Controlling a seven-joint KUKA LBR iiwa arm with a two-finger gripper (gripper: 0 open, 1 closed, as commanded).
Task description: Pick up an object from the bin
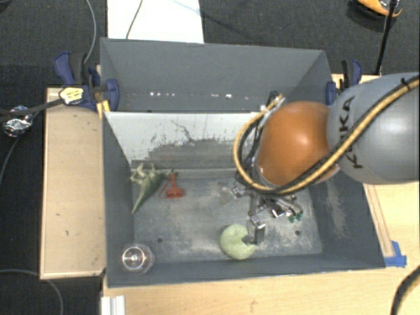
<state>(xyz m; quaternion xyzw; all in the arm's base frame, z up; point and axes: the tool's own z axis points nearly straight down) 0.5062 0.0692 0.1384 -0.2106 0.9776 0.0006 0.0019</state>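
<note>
Your gripper (256, 231) sits low at the pale green curved lump (234, 245) near the bin's (197, 77) front wall. Open or closed, you cannot tell. A green leafy sprig (146, 184) lies well apart.

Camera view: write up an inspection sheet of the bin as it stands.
Surface: grey metal bin, floor scuffed and dusty.
Job's things: pale green lump near the front wall; green leafy toy and small red piece at left; clear round cup in the front left corner.
Clutter: nothing seen.
Grippers: hand low at the pale green lump's right edge; contact unclear.
Cables: yellow and black cable looped round the orange wrist cover.
Surroundings: dark floor behind and left of the bin.
</note>
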